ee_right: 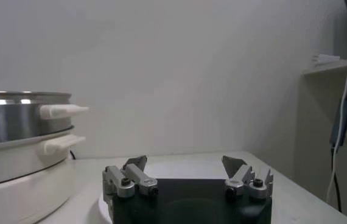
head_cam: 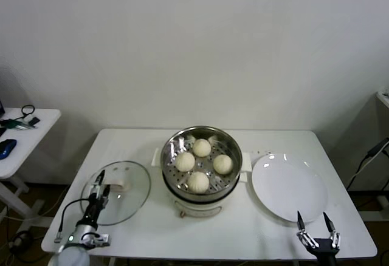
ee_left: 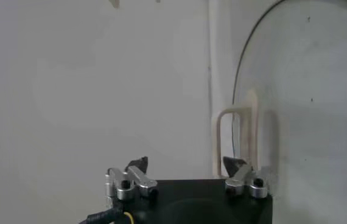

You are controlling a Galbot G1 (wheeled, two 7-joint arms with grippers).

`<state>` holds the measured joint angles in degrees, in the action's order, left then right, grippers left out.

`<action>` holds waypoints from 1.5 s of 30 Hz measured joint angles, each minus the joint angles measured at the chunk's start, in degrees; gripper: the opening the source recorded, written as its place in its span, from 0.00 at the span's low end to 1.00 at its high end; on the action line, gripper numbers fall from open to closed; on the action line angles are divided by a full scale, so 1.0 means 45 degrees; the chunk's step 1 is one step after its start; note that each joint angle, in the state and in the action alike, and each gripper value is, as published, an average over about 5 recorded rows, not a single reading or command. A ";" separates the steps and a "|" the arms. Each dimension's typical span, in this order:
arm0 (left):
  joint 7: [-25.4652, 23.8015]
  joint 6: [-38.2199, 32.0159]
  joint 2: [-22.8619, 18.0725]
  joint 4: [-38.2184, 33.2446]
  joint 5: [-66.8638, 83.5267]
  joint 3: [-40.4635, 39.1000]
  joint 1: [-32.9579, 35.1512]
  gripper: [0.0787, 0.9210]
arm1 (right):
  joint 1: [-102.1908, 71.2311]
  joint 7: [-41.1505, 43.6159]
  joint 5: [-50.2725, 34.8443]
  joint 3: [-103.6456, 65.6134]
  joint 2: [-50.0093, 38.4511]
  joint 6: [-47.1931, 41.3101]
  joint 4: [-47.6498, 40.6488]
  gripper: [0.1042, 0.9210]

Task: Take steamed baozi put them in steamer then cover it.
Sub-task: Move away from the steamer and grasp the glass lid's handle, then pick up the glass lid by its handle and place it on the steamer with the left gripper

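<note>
White table against a plain white wall, with a smaller side table off to the left. All four baozi sit inside the steamer mid-table. The cover lies flat to its left, and an empty white plate to its right. Left gripper hangs over the cover, fingers apart; right gripper waits near the plate's front edge, fingers spread too.

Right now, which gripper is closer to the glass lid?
Left. The left gripper hovers over the near edge of the glass lid, by its handle. The right gripper sits across the table, beside the white plate.
</note>
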<state>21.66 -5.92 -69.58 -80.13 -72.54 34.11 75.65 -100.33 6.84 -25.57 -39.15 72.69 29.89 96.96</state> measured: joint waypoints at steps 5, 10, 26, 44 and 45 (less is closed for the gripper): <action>-0.0013 0.0040 -0.0147 0.0203 0.0008 -0.0057 -0.0119 0.63 | 0.0024 -0.0021 0.0089 0.0035 0.0053 0.0016 -0.0007 0.88; -0.0070 0.0074 -0.0306 0.0359 -0.0040 -0.0073 -0.0234 0.46 | 0.0063 -0.0036 0.0137 0.0018 0.0050 0.0016 0.0011 0.88; -0.0534 0.0376 -0.0093 -0.0420 0.0777 0.0102 -0.0173 0.06 | 0.0281 -0.0192 0.0215 -0.0032 0.0067 -0.0008 -0.0010 0.88; -0.3271 0.3669 0.1949 -0.5522 0.3906 0.0424 0.0597 0.06 | 0.0627 -0.0711 0.0847 -0.0155 0.0253 -0.0426 0.0029 0.88; -0.3427 0.3929 0.2004 -0.5863 0.3942 0.0335 0.0580 0.06 | 0.0656 -0.0725 0.0881 -0.0144 0.0268 -0.0427 0.0028 0.88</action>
<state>6.23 11.76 -60.56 -106.51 -54.80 35.61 78.26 -97.38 3.58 -21.61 -39.80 73.89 27.97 97.09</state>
